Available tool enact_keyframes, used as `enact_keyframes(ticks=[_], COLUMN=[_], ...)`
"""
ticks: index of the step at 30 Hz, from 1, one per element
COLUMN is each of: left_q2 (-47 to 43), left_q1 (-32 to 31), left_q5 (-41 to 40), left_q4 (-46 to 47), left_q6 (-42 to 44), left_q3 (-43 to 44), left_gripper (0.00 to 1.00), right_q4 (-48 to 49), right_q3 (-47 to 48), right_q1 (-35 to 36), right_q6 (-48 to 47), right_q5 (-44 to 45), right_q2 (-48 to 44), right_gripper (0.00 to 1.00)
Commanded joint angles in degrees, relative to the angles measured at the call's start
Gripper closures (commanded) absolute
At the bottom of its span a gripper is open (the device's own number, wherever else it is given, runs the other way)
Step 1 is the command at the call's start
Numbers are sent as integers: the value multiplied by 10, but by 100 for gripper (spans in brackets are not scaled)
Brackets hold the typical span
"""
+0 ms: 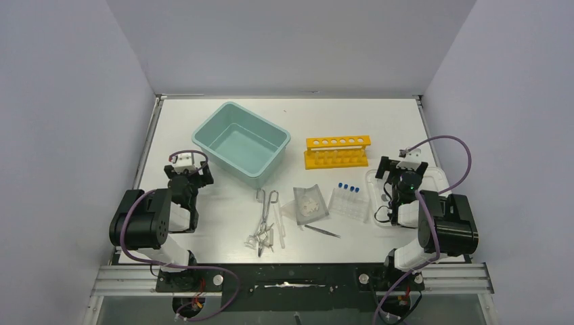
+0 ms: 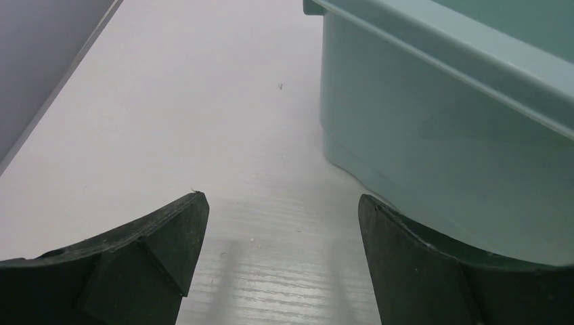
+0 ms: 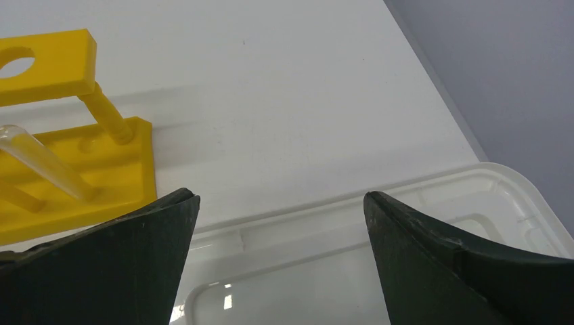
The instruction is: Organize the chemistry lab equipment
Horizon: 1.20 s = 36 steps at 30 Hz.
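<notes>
Teal tub [image 2: 440, 135] close beside left fingers [image 2: 135, 264]

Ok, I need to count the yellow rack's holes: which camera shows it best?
The top external view: the whole yellow rack shows, with its full row of holes. The right wrist view catches only one end, with one hole, cut by the frame. The left wrist view shows none of it.

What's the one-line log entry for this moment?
left gripper: open, empty, beside tub | right gripper: open, empty, above lid | forceps, tubes: on table, untouched

Teal tub [image 1: 240, 145] and white lid [image 3: 467, 196] sit well apart.
</notes>
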Motion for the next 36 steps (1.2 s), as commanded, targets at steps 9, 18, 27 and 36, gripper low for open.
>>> enact_keyframes(ticks=[9, 18, 27, 36], left_q2=[-3, -3, -156, -338], left_q1=[1, 36, 30, 0], left_q5=[8, 59, 41, -11], left_q4=[22, 20, -124, -411], left_q6=[7, -10, -14, -74], left_q3=[5, 6, 22, 106], left_gripper=[18, 18, 18, 18], right_q4=[33, 2, -183, -314], right_q3=[0, -21, 11, 135], right_q1=[0, -1, 0, 9], right_q6=[3, 19, 10, -4], right_q5=[-1, 38, 11, -151], right_q2=[-2, -86, -296, -314], right_gripper=[2, 2, 2, 2])
